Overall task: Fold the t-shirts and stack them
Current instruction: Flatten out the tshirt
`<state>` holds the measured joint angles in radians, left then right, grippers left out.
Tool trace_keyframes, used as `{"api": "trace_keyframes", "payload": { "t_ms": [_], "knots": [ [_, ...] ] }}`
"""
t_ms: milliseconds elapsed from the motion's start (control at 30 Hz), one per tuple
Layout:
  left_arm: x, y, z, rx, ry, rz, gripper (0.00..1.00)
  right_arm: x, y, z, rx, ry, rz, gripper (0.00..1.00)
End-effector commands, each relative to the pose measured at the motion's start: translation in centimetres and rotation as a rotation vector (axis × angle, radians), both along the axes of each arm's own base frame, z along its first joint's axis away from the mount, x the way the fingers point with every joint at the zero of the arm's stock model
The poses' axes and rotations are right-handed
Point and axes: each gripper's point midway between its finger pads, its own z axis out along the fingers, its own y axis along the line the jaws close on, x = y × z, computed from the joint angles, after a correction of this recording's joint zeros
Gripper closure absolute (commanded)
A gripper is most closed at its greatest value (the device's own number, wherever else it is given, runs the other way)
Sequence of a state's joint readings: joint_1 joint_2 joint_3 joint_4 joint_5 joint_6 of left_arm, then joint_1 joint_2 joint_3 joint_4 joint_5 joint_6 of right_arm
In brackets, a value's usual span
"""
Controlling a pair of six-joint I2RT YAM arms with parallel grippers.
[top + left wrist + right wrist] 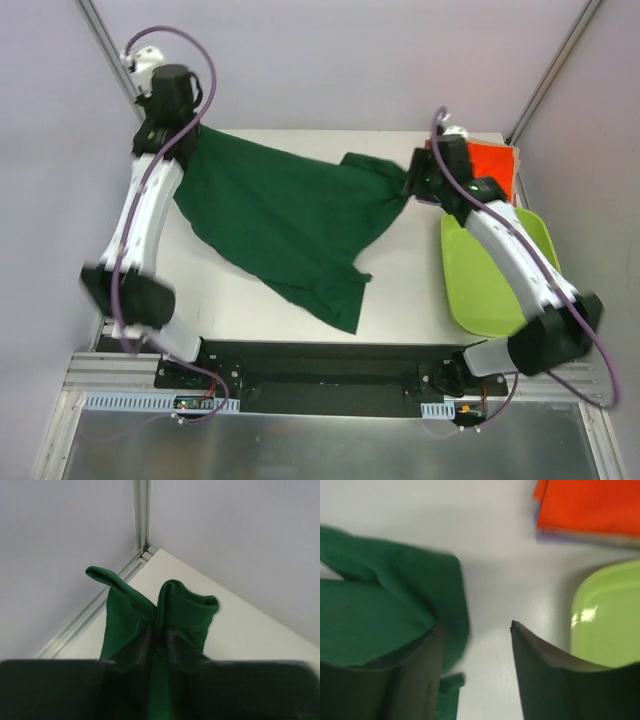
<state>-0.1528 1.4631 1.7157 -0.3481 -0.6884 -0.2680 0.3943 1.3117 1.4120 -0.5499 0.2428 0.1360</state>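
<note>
The dark green shirt (285,225) hangs spread and rumpled over the table, its right end in the air and so too its far left corner. My left gripper (186,132) is shut on that corner; in the left wrist view the fingers (161,632) pinch a bunched fold of green cloth (175,605). My right gripper (410,186) is at the shirt's right end, open; in the right wrist view (477,625) the green cloth (380,610) lies by its left finger, with bare table between the jaws. A folded orange shirt (492,160) tops a stack at the back right, over a lavender one (555,536).
A lime-green plastic bin (495,270) stands at the right, under the right arm, and shows in the right wrist view (605,615). Frame posts rise at the table's back corners (142,515). White table (400,290) shows in front of the shirt.
</note>
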Motion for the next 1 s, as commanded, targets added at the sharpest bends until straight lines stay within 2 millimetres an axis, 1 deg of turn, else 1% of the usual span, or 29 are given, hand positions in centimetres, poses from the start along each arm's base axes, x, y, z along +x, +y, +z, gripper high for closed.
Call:
{"api": "trace_keyframes", "payload": {
  "t_ms": [0, 33, 67, 100, 133, 167, 267, 300, 333, 367, 433, 467, 500, 533, 567, 600, 633, 667, 700, 767, 800, 833, 900, 933, 967],
  "knots": [
    [9.0, -2.1, -7.7, -0.003, 0.273, -0.170, 0.50, 2.7, 2.8, -7.9, 0.095, 0.177, 0.016, 0.29],
    [9.9, -2.7, -7.9, -0.017, 0.291, -0.201, 0.02, 3.2, 2.6, -7.8, 0.076, 0.170, 0.010, 0.18],
    [10.6, -3.1, -8.5, -0.036, 0.310, -0.211, 0.01, 3.5, 2.4, -8.1, 0.058, 0.175, 0.002, 0.11],
    [10.8, -3.5, -8.7, -0.060, 0.313, -0.220, 0.01, 3.7, 2.5, -7.9, 0.048, 0.168, 0.014, 0.07],
    [10.6, -4.1, -9.3, -0.085, 0.322, -0.241, 0.01, 3.7, 2.7, -7.8, 0.046, 0.161, 0.035, 0.01],
    [10.3, -4.5, -10.2, -0.117, 0.338, -0.255, 0.01, 3.7, 3.0, -7.7, 0.051, 0.150, 0.056, 0.03],
    [8.3, -5.8, -12.9, -0.196, 0.398, -0.292, 0.01, 3.3, 4.5, -8.0, 0.064, 0.127, 0.174, 0.04],
    [7.2, -6.3, -14.1, -0.231, 0.425, -0.298, 0.01, 2.8, 5.5, -8.4, 0.071, 0.136, 0.238, 0.04],
    [5.9, -6.8, -14.2, -0.268, 0.429, -0.315, 0.01, 2.5, 6.2, -8.7, 0.070, 0.138, 0.279, 0.04],
    [4.7, -7.3, -15.6, -0.307, 0.459, -0.319, 0.01, 2.2, 7.0, -9.0, 0.061, 0.139, 0.331, 0.04],
    [2.1, -9.3, -17.2, -0.377, 0.498, -0.366, 0.01, 1.8, 8.7, -9.4, 0.066, 0.141, 0.413, 0.04],
    [0.6, -10.1, -18.4, -0.393, 0.530, -0.377, 0.01, 1.8, 9.7, -9.6, 0.055, 0.130, 0.468, 0.04],
    [-0.8, -10.9, -19.2, -0.406, 0.546, -0.377, 0.01, 1.9, 10.7, -9.8, 0.059, 0.128, 0.503, 0.04],
    [-2.2, -11.5, -20.6, -0.422, 0.567, -0.374, 0.01, 2.0, 11.8, -9.9, 0.065, 0.126, 0.546, 0.04],
    [-3.8, -12.5, -22.0, -0.440, 0.594, -0.392, 0.01, 2.0, 13.2, -10.1, 0.072, 0.131, 0.600, 0.04],
    [-5.0, -13.3, -22.7, -0.457, 0.603, -0.422, 0.01, 2.1, 14.2, -10.7, 0.070, 0.146, 0.631, 0.04],
    [-6.4, -13.8, -24.0, -0.467, 0.627, -0.428, 0.01, 2.2, 15.4, -10.9, 0.052, 0.148, 0.671, 0.04],
    [-7.7, -13.9, -24.8, -0.478, 0.638, -0.418, 0.01, 2.3, 16.7, -11.5, 0.025, 0.154, 0.709, 0.04],
    [-9.0, -13.7, -26.1, -0.490, 0.659, -0.400, 0.01, 2.7, 17.6, -11.8, 0.005, 0.156, 0.724, 0.04],
    [-11.4, -13.3, -28.1, -0.531, 0.680, -0.360, 0.01, 3.4, 19.5, -13.6, -0.010, 0.188, 0.743, 0.04],
    [-12.4, -12.9, -29.3, -0.536, 0.696, -0.341, 0.01, 4.0, 20.3, -14.0, -0.002, 0.200, 0.747, 0.04],
    [-13.1, -12.3, -29.9, -0.531, 0.693, -0.312, 0.01, 4.4, 21.1, -15.2, 0.010, 0.234, 0.749, 0.04],
    [-14.5, -11.2, -31.4, -0.518, 0.708, -0.264, 0.01, 5.2, 22.5, -16.8, 0.026, 0.282, 0.758, 0.04],
    [-14.7, -11.0, -31.7, -0.527, 0.708, -0.255, 0.01, 5.5, 22.9, -17.8, 0.026, 0.308, 0.750, 0.04],
    [-14.9, -10.9, -32.1, -0.537, 0.712, -0.246, 0.01, 6.0, 23.3, -18.3, 0.028, 0.315, 0.746, 0.04]
  ]
}}
